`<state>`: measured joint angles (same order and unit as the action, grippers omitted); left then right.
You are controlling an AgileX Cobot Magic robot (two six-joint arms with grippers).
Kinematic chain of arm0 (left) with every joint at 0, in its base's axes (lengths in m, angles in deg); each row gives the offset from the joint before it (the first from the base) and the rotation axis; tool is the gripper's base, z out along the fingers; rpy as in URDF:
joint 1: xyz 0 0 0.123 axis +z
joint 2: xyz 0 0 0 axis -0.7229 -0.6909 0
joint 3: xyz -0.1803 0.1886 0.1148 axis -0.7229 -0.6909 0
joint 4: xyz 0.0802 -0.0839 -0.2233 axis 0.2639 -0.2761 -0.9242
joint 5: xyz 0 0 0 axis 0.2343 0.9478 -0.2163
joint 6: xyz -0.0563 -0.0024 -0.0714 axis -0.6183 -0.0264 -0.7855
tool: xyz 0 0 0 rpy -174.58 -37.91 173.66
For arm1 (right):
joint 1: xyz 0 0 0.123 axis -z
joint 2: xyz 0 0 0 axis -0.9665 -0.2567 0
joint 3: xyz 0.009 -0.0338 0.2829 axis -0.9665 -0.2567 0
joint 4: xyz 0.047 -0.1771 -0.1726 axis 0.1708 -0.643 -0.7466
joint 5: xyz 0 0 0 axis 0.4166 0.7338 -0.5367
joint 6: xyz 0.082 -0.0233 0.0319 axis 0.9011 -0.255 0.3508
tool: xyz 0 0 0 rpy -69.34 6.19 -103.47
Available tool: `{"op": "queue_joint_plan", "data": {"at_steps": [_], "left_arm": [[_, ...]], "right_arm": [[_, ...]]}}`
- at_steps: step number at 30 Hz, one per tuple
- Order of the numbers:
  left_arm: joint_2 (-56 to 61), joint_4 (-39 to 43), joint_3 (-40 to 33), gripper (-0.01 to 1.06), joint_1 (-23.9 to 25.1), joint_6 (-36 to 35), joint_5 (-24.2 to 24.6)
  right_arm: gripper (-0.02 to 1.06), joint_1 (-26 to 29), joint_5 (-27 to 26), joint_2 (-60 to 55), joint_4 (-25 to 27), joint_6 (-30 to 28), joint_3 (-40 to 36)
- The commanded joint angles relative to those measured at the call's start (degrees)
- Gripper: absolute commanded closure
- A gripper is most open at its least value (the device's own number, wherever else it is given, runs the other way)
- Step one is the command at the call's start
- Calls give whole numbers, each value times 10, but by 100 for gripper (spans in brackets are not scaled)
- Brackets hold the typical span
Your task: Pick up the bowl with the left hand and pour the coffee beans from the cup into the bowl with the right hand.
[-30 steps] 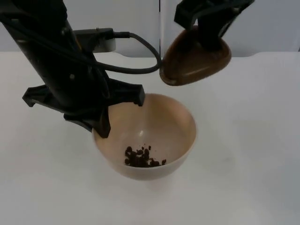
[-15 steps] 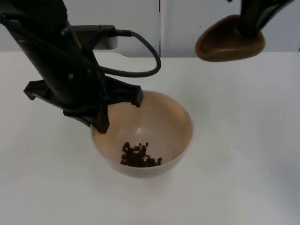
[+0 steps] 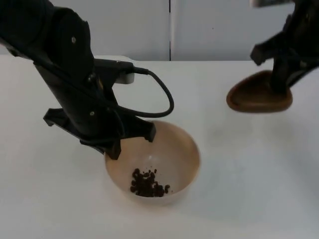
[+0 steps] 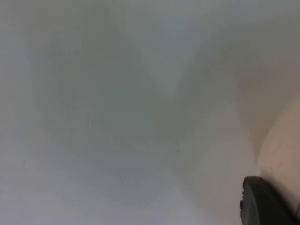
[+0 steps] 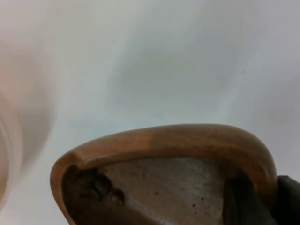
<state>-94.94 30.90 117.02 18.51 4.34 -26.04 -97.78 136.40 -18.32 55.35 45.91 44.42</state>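
Observation:
A tan bowl (image 3: pixel 179 149) sits low over the table at the centre front, with a small heap of dark coffee beans (image 3: pixel 147 183) in its bottom. My left gripper (image 3: pixel 115 143) is shut on the bowl's left rim; the bowl wall (image 4: pixel 286 150) and one fingertip (image 4: pixel 262 201) appear in the left wrist view. At the right, my right gripper (image 3: pixel 280 82) is shut on the rim of a brown wooden cup (image 3: pixel 256 97), which is upright well above the table. The cup's rim (image 5: pixel 168 140) and its inside, with a few beans left, show in the right wrist view.
The white table runs back to a grey partition wall (image 3: pixel 209 25).
The right gripper carried the cup from above the bowl to the right and down, turning it upright. The left gripper lowered the bowl slightly towards the front.

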Motion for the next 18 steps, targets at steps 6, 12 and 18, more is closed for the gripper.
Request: {"op": "queue_joint_plan", "data": {"at_steps": [6, 12, 18], "left_arm": [[-13, 2, -2, 105, -1, -5, -28], [-13, 5, -2, 105, -1, -5, -29], [-13, 12, -2, 105, -1, -5, -28]], "right_arm": [[105, 12, -67, -14, 1, 17, -71], [105, 16, -88, -41, 1, 18, -97], [105, 16, -144, -45, 0, 20, -127]]}}
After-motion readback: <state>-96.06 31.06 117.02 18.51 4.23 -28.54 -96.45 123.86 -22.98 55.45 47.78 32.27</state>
